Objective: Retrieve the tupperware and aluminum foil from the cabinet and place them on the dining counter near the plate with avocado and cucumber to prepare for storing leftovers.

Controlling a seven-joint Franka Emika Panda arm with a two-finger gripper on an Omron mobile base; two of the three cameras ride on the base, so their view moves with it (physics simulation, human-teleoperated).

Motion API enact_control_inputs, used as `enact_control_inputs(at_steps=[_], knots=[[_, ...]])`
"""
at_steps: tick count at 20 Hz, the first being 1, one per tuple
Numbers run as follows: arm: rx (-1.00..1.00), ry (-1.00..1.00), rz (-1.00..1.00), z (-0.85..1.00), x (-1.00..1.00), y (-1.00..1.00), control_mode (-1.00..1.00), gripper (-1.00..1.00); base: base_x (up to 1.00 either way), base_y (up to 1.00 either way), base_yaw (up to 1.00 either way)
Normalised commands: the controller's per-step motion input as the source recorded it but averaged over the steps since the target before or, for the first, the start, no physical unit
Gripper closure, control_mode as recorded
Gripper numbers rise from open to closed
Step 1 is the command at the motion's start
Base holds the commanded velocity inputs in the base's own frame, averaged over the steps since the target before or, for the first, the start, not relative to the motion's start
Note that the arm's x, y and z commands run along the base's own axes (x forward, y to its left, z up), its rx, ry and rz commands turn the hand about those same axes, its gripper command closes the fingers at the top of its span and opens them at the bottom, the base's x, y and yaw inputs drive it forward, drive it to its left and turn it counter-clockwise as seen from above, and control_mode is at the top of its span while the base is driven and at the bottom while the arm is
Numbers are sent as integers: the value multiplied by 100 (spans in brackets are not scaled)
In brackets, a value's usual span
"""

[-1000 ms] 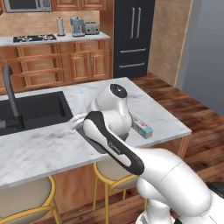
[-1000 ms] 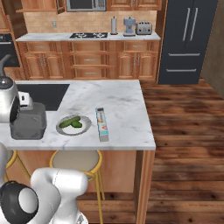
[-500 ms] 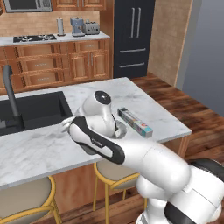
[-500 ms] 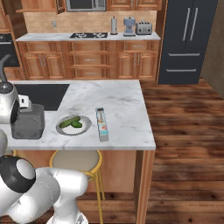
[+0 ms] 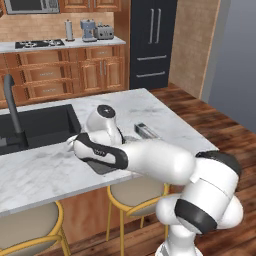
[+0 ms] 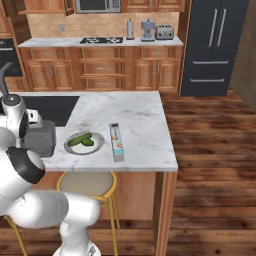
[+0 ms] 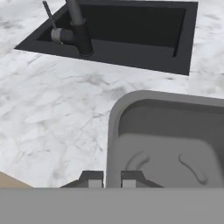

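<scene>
The dark grey tupperware (image 7: pixel 170 148) stands open-topped on the white marble dining counter (image 6: pixel 140 115), at or just above its surface. My gripper (image 7: pixel 112 179) is shut on the tub's near rim, with one fingertip (image 7: pixel 92 178) outside the wall and the other inside. From the right base view, the tupperware (image 6: pixel 37 139) is just left of the plate (image 6: pixel 84 142) with its green pieces. The aluminum foil (image 6: pixel 117 141) lies right of the plate. In the left base view my arm covers most of the tupperware (image 5: pixel 100 166), and the aluminum foil (image 5: pixel 147 131) shows behind it.
The dark sink (image 7: pixel 131 30) and black faucet (image 7: pixel 78 30) lie just beyond the tub. Yellow-framed stools (image 6: pixel 87 182) stand under the counter's front edge. The counter ends at a corner (image 6: pixel 172 165) right of the foil. The back wall holds a worktop with a stove (image 6: pixel 102 40).
My elbow and forearm have swung left across the left base view. The tupperware stays in the grip, almost in the same spot beside the plate.
</scene>
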Motion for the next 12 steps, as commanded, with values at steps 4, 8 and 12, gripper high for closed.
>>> enact_control_inputs(at_steps=[4, 8, 12], knots=[[-9, 4, 0, -30, 50, 36, -100, 100, 0, 0, 0], [-10, 5, 0, -40, 49, 30, -100, 100, 0, 0, 0], [-8, 3, 0, -46, 48, 19, -100, 100, 0, 0, 0]])
